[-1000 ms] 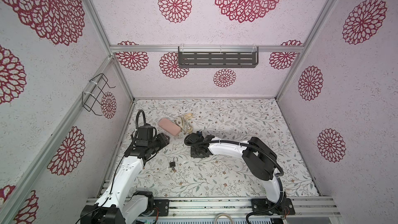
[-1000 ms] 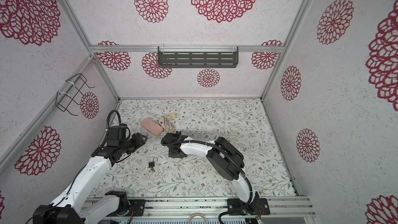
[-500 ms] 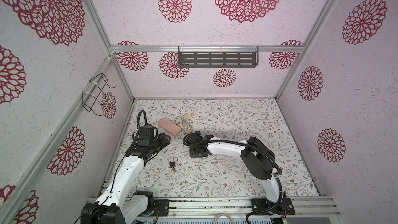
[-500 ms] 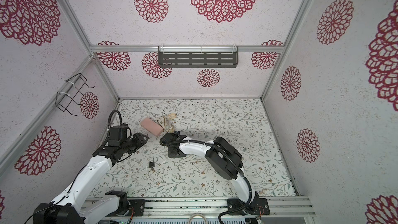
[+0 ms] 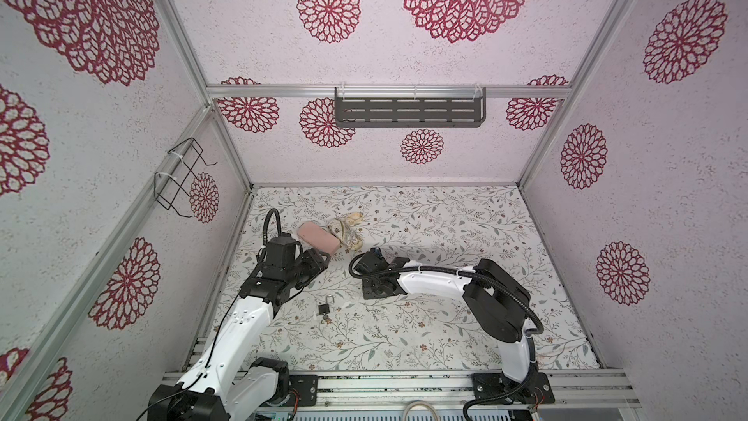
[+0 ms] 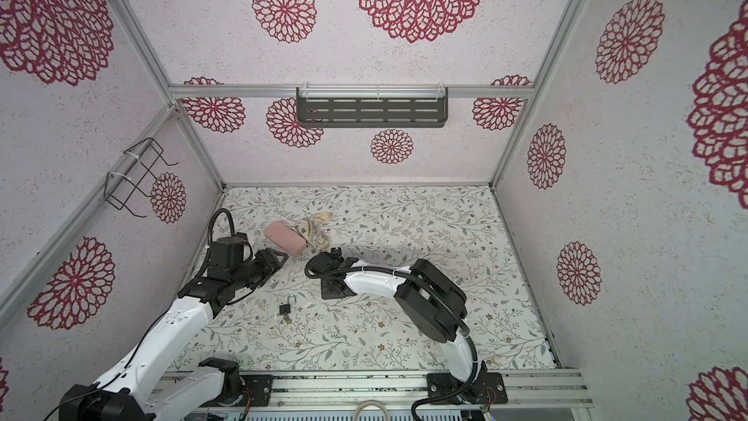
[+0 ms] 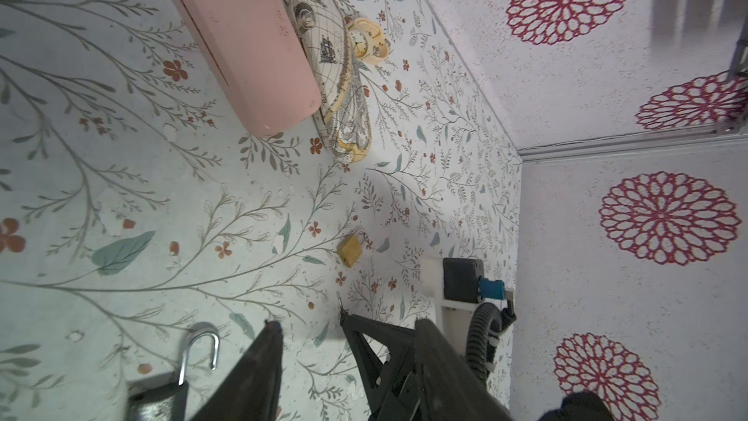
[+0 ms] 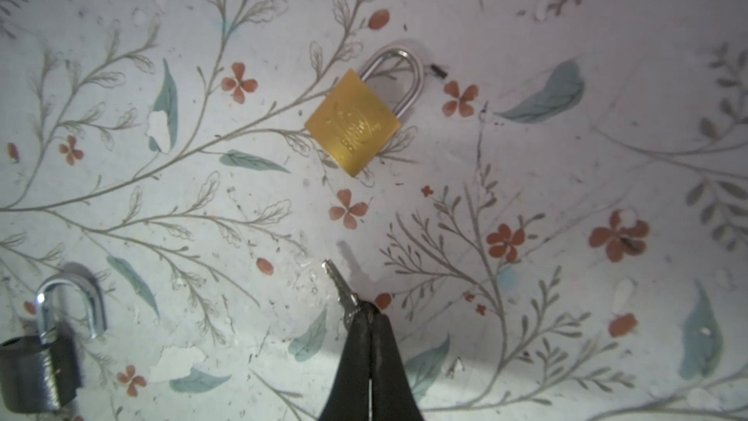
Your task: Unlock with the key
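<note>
the right arm reached leftward across the floral worktop (image 5: 445,317), elbow bent, wrist low. its right pincer (image 8: 370,317) was clamped tight on the small silver key (image 8: 341,287), blade jutting toward the square brass padlock (image 8: 353,122), which lay flat a little apart, shackle seated. the left arm stretched forward, its left pincer (image 5: 321,257) partly spread and gripping nothing, near the oblong pink case (image 5: 317,236). the dark grey padlock (image 5: 323,308) lay with shackle sprung.
</note>
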You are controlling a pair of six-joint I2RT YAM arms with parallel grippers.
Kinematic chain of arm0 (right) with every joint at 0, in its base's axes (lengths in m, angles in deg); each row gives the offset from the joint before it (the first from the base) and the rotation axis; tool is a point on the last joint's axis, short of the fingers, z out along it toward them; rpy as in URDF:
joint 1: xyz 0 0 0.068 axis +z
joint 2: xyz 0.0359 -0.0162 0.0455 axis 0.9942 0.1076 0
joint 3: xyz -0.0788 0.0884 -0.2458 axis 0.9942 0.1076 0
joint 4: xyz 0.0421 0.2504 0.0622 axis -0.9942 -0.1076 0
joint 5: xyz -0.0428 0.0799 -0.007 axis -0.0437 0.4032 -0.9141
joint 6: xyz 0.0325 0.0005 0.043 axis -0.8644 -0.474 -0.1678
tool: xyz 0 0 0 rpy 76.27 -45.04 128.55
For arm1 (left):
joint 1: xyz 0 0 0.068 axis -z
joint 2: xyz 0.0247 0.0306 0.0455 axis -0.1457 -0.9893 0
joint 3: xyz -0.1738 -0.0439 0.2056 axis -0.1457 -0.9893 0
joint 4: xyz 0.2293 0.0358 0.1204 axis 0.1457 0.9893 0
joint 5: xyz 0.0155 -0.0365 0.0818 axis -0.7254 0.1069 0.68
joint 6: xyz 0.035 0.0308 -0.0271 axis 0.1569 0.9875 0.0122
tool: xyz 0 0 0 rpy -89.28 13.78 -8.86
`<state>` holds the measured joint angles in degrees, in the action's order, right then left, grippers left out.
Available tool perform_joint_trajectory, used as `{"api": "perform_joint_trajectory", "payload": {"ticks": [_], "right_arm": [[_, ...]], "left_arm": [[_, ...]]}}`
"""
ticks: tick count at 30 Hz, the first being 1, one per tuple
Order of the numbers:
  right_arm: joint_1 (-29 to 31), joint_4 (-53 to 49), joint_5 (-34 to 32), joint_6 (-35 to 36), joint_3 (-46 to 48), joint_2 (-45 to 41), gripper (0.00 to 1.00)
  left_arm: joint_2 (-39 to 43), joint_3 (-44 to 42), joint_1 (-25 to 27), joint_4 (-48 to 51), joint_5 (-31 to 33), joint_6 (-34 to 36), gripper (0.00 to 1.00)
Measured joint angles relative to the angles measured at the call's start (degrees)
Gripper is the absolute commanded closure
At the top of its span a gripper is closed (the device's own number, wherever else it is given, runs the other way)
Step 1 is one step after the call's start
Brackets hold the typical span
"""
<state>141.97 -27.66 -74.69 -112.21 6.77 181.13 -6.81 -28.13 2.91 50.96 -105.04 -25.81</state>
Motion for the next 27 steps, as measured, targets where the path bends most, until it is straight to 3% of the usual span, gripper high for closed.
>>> {"api": "perform_joint_trajectory", "payload": {"ticks": [7, 13, 21, 27], "right_arm": [[-0.6, 5.8, 2.2, 1.8, 5.7, -10.3, 1.0], [-0.9, 9.5, 5.3, 3.0, 6.9, -17.4, 1.0], [-1.0, 11.3, 7.9, 3.0, 8.2, -22.1, 1.0], [-1.0, 11.7, 7.9, 3.0, 9.6, -23.0, 1.0]], "left_arm": [[1.9, -3.7, 4.0, -7.2, -0.4, -5.3, 0.46], [-1.8, -4.0, 9.2, -15.8, -1.0, -6.3, 0.5], [-10.4, -4.0, 14.9, -25.0, -2.7, -4.8, 0.57], [-11.7, -4.0, 16.3, -29.9, -3.4, -4.0, 0.63]]}}
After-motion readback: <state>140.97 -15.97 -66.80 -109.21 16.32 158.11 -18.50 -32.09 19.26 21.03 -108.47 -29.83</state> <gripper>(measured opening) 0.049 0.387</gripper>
